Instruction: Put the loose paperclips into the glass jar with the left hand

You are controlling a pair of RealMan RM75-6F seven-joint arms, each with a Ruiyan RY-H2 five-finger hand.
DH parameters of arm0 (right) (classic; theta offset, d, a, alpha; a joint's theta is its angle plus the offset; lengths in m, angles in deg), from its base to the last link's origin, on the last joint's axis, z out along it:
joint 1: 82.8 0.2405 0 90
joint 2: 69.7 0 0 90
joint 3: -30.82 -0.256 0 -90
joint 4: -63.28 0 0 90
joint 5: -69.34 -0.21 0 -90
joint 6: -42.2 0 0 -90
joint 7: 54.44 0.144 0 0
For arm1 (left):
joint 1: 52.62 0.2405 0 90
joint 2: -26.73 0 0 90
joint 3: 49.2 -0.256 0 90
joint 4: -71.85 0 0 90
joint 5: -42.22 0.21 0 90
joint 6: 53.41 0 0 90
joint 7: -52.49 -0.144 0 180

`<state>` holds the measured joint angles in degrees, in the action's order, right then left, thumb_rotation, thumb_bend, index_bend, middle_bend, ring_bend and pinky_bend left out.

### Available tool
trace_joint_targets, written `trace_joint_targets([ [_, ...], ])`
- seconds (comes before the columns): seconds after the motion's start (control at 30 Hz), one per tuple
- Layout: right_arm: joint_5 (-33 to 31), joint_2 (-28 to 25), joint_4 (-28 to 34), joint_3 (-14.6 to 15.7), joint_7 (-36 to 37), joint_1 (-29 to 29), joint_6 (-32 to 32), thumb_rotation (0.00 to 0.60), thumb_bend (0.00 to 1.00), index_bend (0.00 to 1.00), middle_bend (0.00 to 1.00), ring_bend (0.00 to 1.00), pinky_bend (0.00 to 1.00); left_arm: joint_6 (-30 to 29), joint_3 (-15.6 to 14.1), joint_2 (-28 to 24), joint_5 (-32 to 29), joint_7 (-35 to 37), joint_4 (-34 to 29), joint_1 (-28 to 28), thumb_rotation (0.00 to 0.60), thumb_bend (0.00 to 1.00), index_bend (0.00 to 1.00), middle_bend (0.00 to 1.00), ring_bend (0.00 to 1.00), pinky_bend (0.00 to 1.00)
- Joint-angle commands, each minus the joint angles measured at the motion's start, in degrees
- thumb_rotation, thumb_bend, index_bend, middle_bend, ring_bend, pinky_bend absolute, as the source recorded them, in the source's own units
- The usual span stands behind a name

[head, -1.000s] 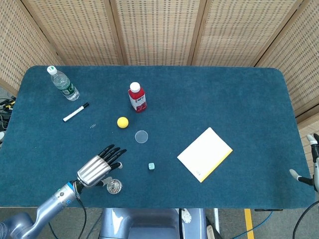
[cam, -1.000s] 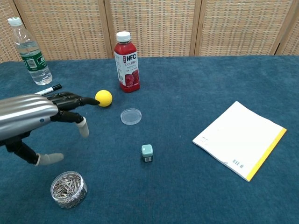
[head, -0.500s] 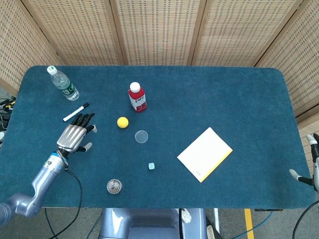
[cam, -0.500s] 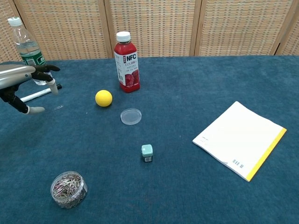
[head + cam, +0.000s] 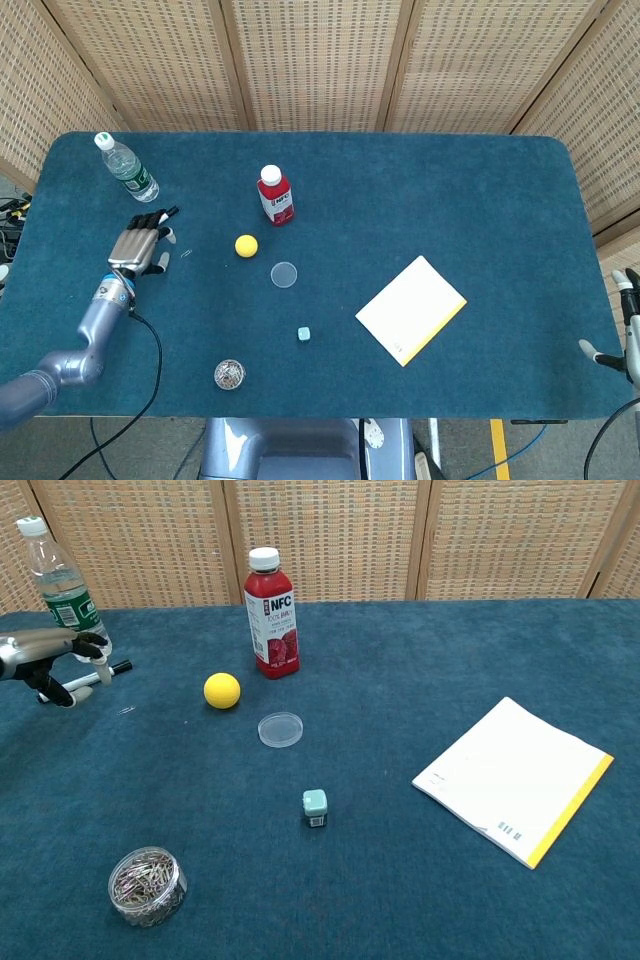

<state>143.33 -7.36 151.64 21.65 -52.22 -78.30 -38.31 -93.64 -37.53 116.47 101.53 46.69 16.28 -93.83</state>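
The left hand (image 5: 140,245) has moved a long way in one second. It was by the glass jar (image 5: 229,375) near the front edge of the surface (image 5: 450,190). Now it is up by the left edge, over the marker pen (image 5: 108,669) and just in front of the water bottle (image 5: 127,168). Its fingers look curled down a little, with the tips near the pen. I cannot tell if it has anything between them.

One loose paperclip (image 5: 186,253) lies on the surface just to the right of the hand, between it and the yellow ball (image 5: 246,245). The clip is tiny and thin. It has not moved.

The jar sits well apart from the hand now. It is open and already has many clips inside. Its clear lid (image 5: 284,274) lies flat near the middle of the surface.

So I think the hand went from the jar to get the next clip. It seems a bit past the clip, though, so it may need to come right and go down onto it. Picking up such a flat little thing could be hard.

The right hand (image 5: 628,330) waits off the right edge with nothing in it, fingers apart.
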Motion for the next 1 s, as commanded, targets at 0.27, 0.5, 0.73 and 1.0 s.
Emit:
trace_joint_targets([
  [0.27,-0.18,0.01,-0.05,-0.06,0.12,0.05,0.16,0.6,0.0,0.0,0.0,0.0,0.0,3.01,0.74,4.45,-1.52,1.54,6.02,-1.68,0.6,0.53,0.38,0.0,0.0,0.0],
  [0.5,-0.46,-0.05,-0.26,-0.12,0.49,0.1,0.5,0.6,0.0,0.0,0.0,0.0,0.0,3.92,0.74,6.34,-0.86,2.37,8.9,-2.49,0.6,0.53,0.38,0.0,0.0,0.0],
  [0.73,-0.57,-0.12,-0.4,-0.16,0.81,0.09,0.63,0.6,0.0,0.0,0.0,0.0,0.0,4.34,0.47,7.71,-0.44,2.44,9.78,-2.76,0.6,0.53,0.38,0.0,0.0,0.0],
  [1.0,-0.49,-0.24,-0.35,-0.15,1.07,-0.02,0.48,0.6,0.0,0.0,0.0,0.0,0.0,4.17,-0.35,7.6,0.96,3.15,8.65,-2.16,0.6,0.53,0.38,0.0,0.0,0.0],
])
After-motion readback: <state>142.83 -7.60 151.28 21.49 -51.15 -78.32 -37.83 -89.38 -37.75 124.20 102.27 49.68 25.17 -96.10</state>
